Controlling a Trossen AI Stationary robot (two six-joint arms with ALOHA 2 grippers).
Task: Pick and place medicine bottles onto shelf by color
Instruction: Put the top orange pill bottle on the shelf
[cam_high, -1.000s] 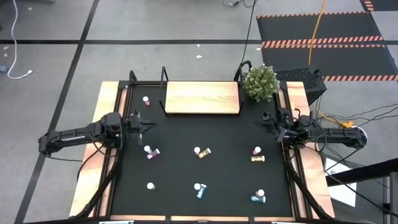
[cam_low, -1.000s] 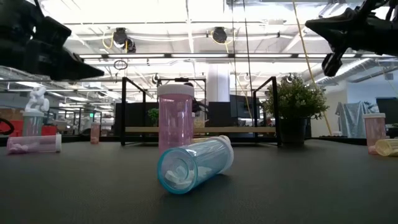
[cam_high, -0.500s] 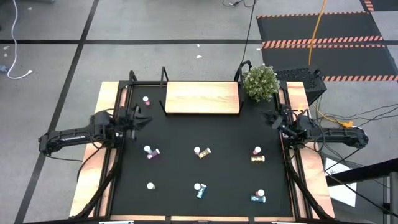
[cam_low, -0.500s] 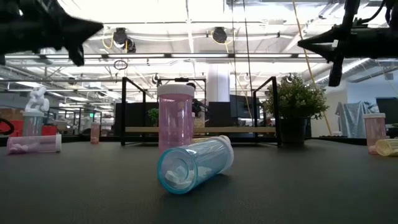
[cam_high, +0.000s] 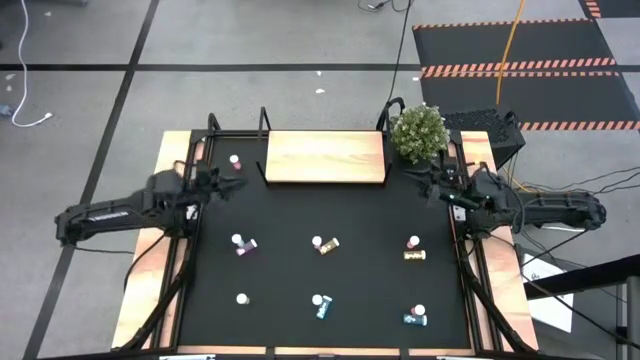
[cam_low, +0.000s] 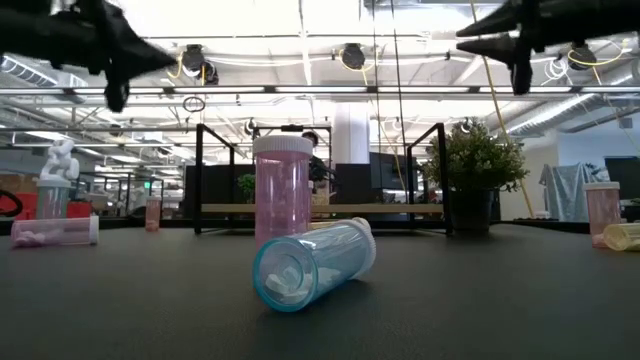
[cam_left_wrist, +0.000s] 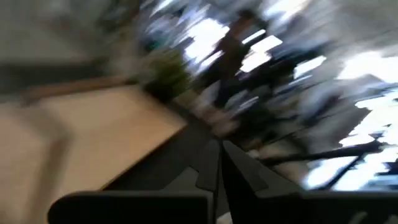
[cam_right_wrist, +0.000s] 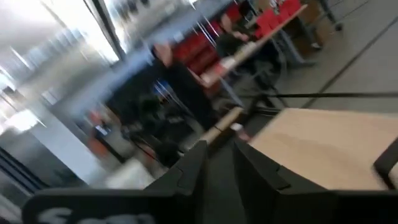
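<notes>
High view gives you the layout: black mat (cam_high: 320, 260) fills the table, and the shelf (cam_high: 325, 158) lies flat at its far edge, centred between the arms, so either one can reach it. Nothing sits on the board yet; judging by that, sorting hasn't started.

Left arm comes in from the left side, with the left gripper (cam_high: 232, 184) in the air just off the shelf's left end. Your left wrist view shows its fingers (cam_left_wrist: 219, 163) pressed together with nothing between them. Right arm mirrors it, with the right gripper (cam_high: 412, 179) near the shelf's right end, beside the potted plant (cam_high: 418, 131). Its fingers (cam_right_wrist: 198, 163) stand slightly apart, a narrow gap, nothing held. Both look staged up high, probably so they clear the bottles before coming down.

Medicine bottles are scattered across the mat, well apart from the shelf:
- pink bottle (cam_high: 236, 161) upright near the left gripper, the closest pick for that arm
- purple bottle lying beside an upright one, mid-left
- yellow bottle (cam_high: 328, 245) lying at centre
- another yellow one (cam_high: 413, 256) lying mid-right, with a pink one just behind it
- teal bottle (cam_high: 322, 307) on its side up front; in the low view it lies right before a standing pink bottle (cam_low: 282, 190)
- teal one (cam_high: 414, 319) at front right

You'll need a different approach for the lying ones than for the upright ones.
</notes>
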